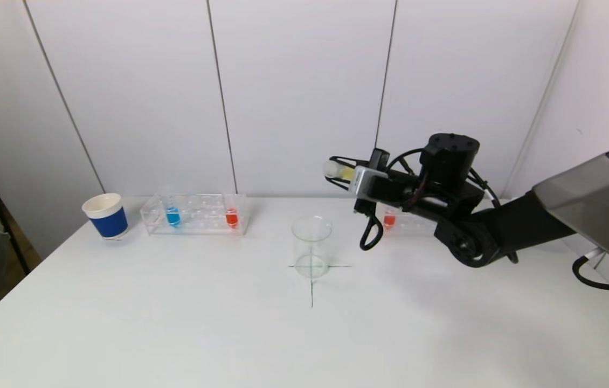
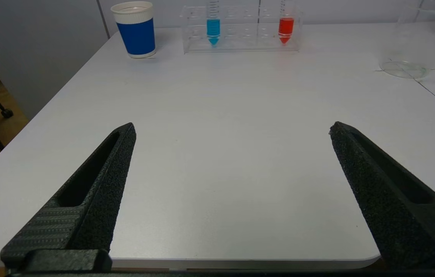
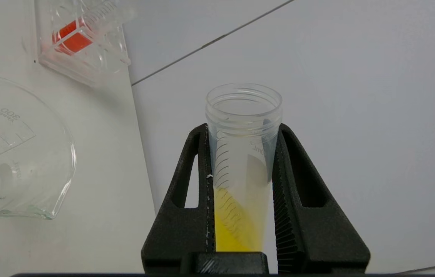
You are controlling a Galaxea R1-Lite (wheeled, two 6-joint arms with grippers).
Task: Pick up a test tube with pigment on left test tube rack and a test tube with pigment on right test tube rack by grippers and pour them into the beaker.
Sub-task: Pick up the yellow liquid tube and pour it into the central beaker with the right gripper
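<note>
My right gripper (image 1: 335, 171) is shut on a test tube of yellow pigment (image 1: 340, 171), held nearly level in the air, mouth pointing left, above and just right of the clear glass beaker (image 1: 311, 245). In the right wrist view the fingers (image 3: 198, 169) clamp the open yellow tube (image 3: 242, 165), its liquid slanted inside; the beaker (image 3: 17, 154) looks empty. The left rack (image 1: 196, 215) holds a blue tube (image 1: 173, 215) and a red tube (image 1: 232, 217). The right rack (image 1: 409, 222) holds a red tube (image 1: 389, 220). My left gripper (image 2: 233, 127) is open and empty over the table's near left edge.
A blue and white paper cup (image 1: 105, 215) stands left of the left rack, also in the left wrist view (image 2: 136, 29). A black cross is drawn on the white table (image 1: 175, 323) under the beaker. White wall panels stand close behind the racks.
</note>
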